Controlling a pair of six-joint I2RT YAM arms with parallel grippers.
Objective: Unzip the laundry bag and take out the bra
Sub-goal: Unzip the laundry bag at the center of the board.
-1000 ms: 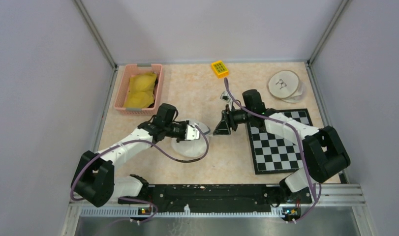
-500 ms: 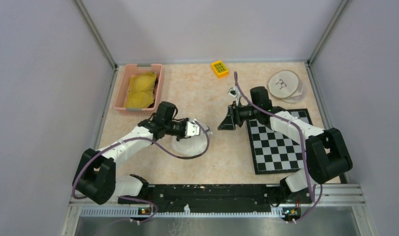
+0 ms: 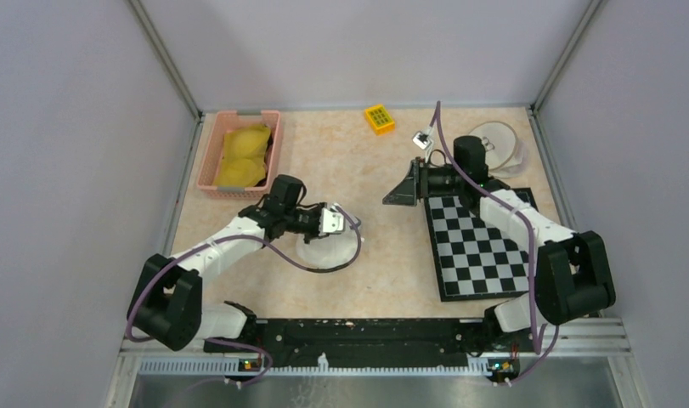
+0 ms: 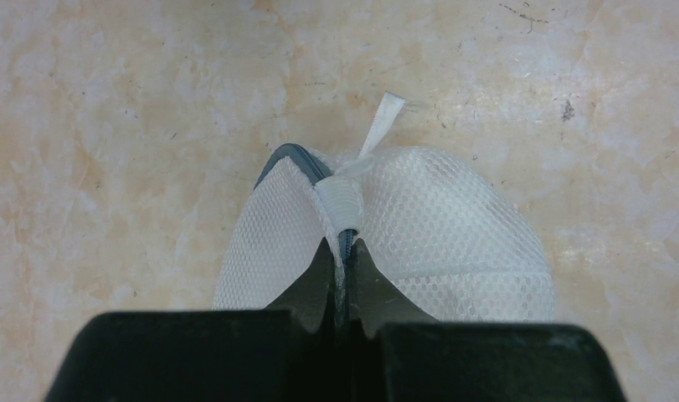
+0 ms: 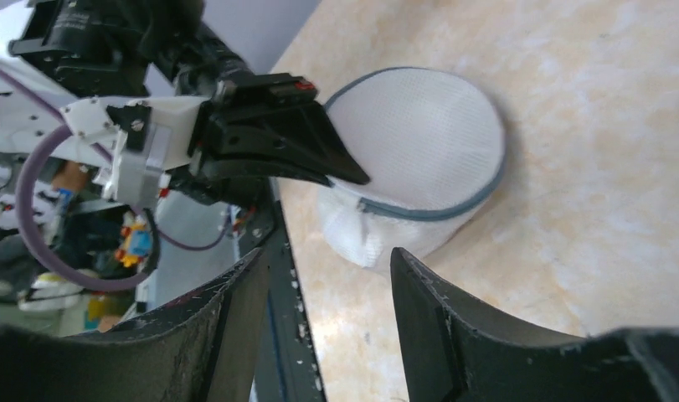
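Observation:
The laundry bag (image 3: 324, 253) is a round white mesh pouch with a grey zipper round its rim, lying left of the table's centre. My left gripper (image 3: 342, 228) is shut on its zipper edge. In the left wrist view the gripper (image 4: 344, 249) pinches the seam just below a white ribbon tab (image 4: 384, 115). My right gripper (image 3: 402, 191) is open and empty, well to the right of the bag. In the right wrist view this gripper (image 5: 329, 260) faces the bag (image 5: 428, 142) from a distance. The bra lies in the pink basket.
A pink basket (image 3: 206, 157) with the yellow padded bra stands at the back left. A small yellow block (image 3: 379, 118) lies at the back centre. A checkerboard mat (image 3: 477, 251) covers the right side, with round discs (image 3: 502, 136) behind it.
My right gripper has drawn away from the bag, to the right and toward the back. My left gripper stays shut on the bag, and the bag has bunched slightly toward it.

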